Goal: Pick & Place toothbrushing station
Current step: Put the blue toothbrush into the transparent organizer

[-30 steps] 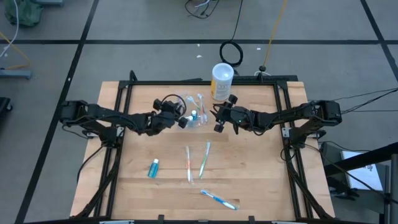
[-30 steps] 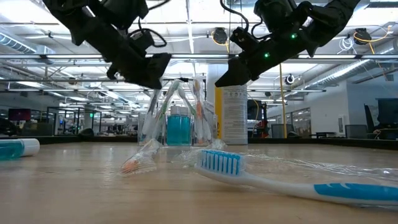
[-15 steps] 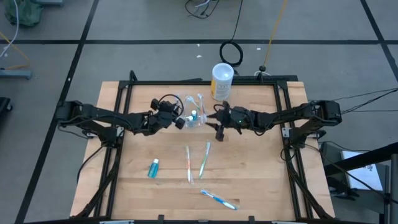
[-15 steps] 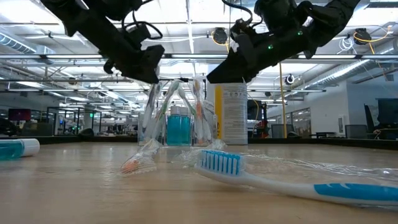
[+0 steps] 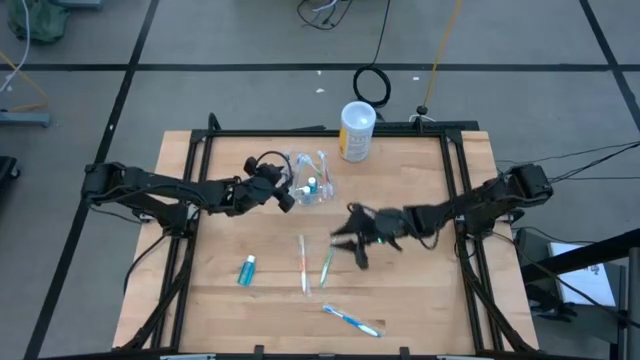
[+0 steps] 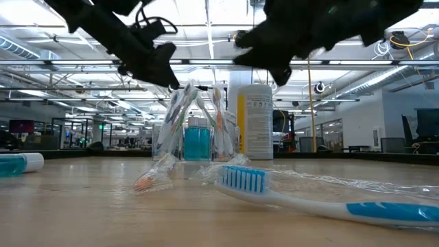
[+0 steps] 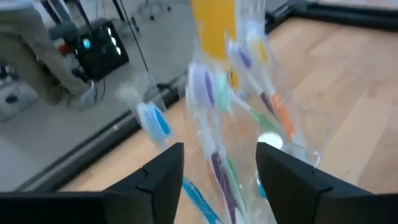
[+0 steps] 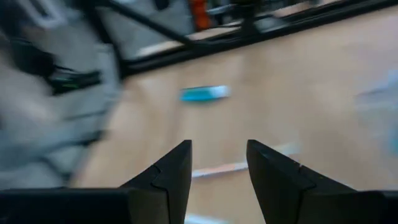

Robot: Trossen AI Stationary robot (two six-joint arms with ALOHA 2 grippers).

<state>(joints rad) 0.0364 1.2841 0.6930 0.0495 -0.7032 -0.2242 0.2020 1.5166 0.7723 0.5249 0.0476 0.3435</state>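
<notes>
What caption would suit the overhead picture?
Left claw open beside the clear holder of toothbrushes; right claw open above loose toothbrushes on the table.

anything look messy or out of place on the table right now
Yes. Most brushes stand in the clear holder, but a wrapped orange-and-white toothbrush, a green one and a blue one lie scattered flat on the table. A teal tube also lies apart, out on the left side.
</notes>
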